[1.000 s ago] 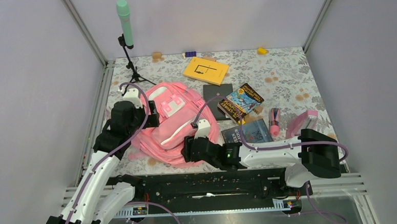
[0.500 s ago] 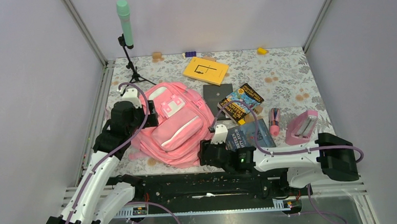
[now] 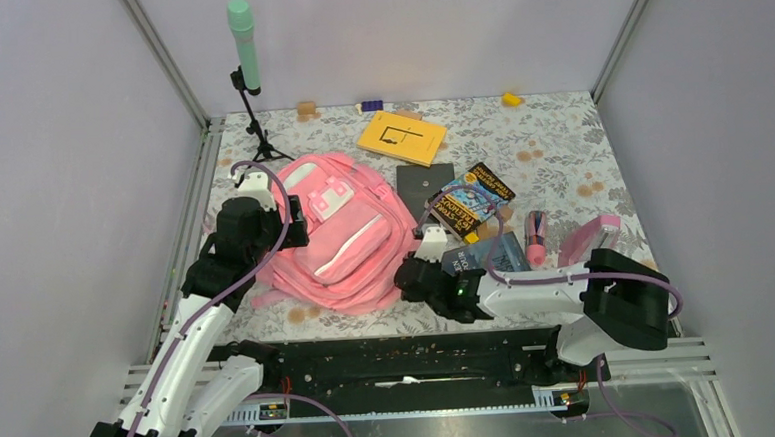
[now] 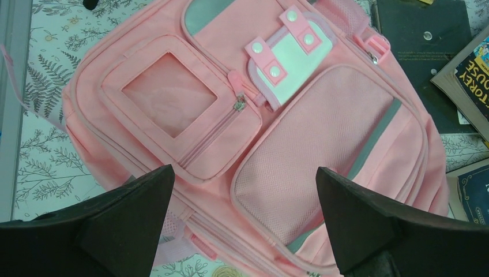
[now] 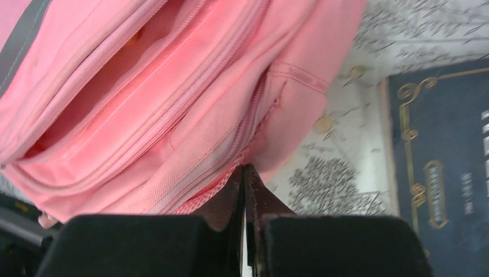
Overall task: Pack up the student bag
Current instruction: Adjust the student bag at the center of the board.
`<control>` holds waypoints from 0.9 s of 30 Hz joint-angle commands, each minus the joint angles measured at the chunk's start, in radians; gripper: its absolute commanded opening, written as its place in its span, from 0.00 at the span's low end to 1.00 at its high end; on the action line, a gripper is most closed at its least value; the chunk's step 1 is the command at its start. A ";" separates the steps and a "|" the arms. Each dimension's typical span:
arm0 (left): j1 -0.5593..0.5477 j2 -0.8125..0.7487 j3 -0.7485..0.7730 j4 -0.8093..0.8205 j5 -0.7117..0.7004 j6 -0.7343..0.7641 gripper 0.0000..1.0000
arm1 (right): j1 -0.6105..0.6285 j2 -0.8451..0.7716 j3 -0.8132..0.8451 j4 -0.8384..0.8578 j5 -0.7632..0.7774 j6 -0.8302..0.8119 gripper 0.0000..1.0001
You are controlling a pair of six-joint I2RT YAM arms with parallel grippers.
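Observation:
The student bag point(image 3: 340, 246) is a big pink backpack lying front up on the flowered table, left of centre. My left gripper point(image 3: 299, 223) hangs open over its left side; in the left wrist view the wide-apart fingers point(image 4: 357, 225) frame the bag's front pockets point(image 4: 323, 167) without touching. My right gripper point(image 3: 407, 278) is at the bag's lower right corner. In the right wrist view it point(image 5: 243, 168) is shut, its tips pinching the bag's edge point(image 5: 173, 115) by a zip seam and pink mesh.
Books lie right of the bag: a yellow one point(image 3: 401, 137), a black notebook point(image 3: 426, 181), a colourful one point(image 3: 473, 199) and a dark blue one point(image 3: 491, 258) beside my right gripper. A pink pencil case point(image 3: 536, 236) and pink box point(image 3: 590, 240) sit further right. A green microphone on a tripod point(image 3: 246, 76) stands at back left.
My right gripper moved right along the bag's near edge to its lower right corner and closed there. The bag shifted and changed shape. The left arm stayed still and open.

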 commanded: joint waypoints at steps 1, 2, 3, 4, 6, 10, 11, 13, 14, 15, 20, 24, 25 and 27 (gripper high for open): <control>0.005 -0.002 0.021 0.021 -0.015 -0.004 0.99 | -0.107 -0.007 -0.027 0.042 0.049 -0.070 0.00; 0.005 -0.001 0.021 0.021 -0.014 -0.004 0.99 | -0.125 -0.011 -0.030 0.050 0.052 -0.100 0.00; 0.005 -0.001 0.021 0.021 -0.013 -0.004 0.99 | -0.140 -0.012 -0.032 0.059 0.055 -0.138 0.00; 0.005 -0.001 0.021 0.021 -0.010 -0.004 0.99 | -0.151 -0.014 -0.028 0.067 0.059 -0.179 0.00; 0.005 -0.001 0.022 0.023 -0.004 -0.004 0.99 | -0.166 -0.019 -0.006 0.065 0.060 -0.282 0.00; 0.005 -0.002 0.022 0.021 -0.010 -0.006 0.99 | -0.165 -0.063 0.074 -0.032 0.055 -0.379 0.30; 0.005 -0.004 0.023 0.021 -0.014 -0.007 0.99 | -0.163 -0.083 0.090 -0.070 0.047 -0.373 0.45; 0.006 -0.007 0.024 0.020 -0.018 -0.009 0.99 | -0.139 -0.129 0.096 -0.083 0.040 -0.347 0.54; 0.005 -0.008 0.024 0.019 -0.018 -0.009 0.99 | -0.117 -0.150 0.093 -0.072 0.041 -0.340 0.57; 0.005 -0.010 0.024 0.018 -0.018 -0.009 0.99 | -0.092 -0.164 0.095 -0.065 0.047 -0.326 0.58; 0.005 -0.012 0.026 0.015 -0.014 -0.012 0.99 | 0.018 -0.127 0.168 -0.056 0.046 -0.171 0.58; 0.005 -0.019 0.024 0.015 -0.004 -0.014 0.99 | 0.071 -0.011 0.245 0.026 0.007 -0.105 0.58; 0.005 -0.021 0.024 0.015 -0.001 -0.015 0.99 | 0.075 0.024 0.271 0.034 -0.013 -0.090 0.58; 0.005 -0.024 0.023 0.015 0.001 -0.015 0.99 | 0.081 0.098 0.329 0.037 -0.046 -0.069 0.59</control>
